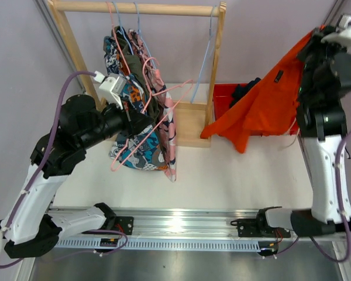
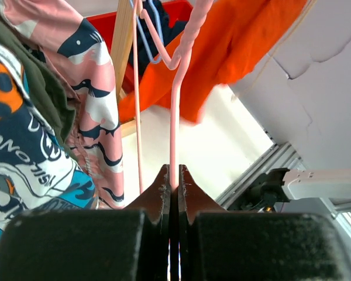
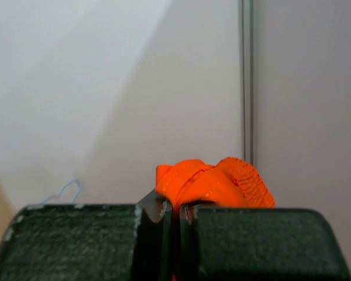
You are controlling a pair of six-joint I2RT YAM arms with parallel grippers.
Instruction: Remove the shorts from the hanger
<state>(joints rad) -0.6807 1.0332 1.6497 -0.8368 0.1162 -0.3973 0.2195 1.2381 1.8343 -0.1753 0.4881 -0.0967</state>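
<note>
Top external, what do you read? My right wrist view shows only the right claw [image 3: 174, 205] pinched shut on a bunched fold of the orange shorts [image 3: 213, 181].

Spotter: Your right claw is high at the far right. The orange shorts hang from it on a slant. Their long axis runs down and to the left, and the low corner ends just beside the red bin [image 1: 221, 99]. The bin lies below and left of that claw, so I judge the drop needs a move left and down.

Me: Is the fabric free of the pink hanger [image 2: 174, 117]?

Spotter: It looks apart from it. Your left claw [image 2: 174, 175] is closed tight on that hanger's wire, by the rack [image 1: 134, 8]. The right arm is far nearer the bin.

Me: And the cloth?

Spotter: Plain bright orange, soft, draped in loose folds, with one small dark tag [image 1: 278, 75]. The cartoon-print shorts [image 1: 134, 149], olive shorts [image 1: 120, 38] and pink patterned shorts [image 1: 169, 137] hang bunched on the rack.
</note>
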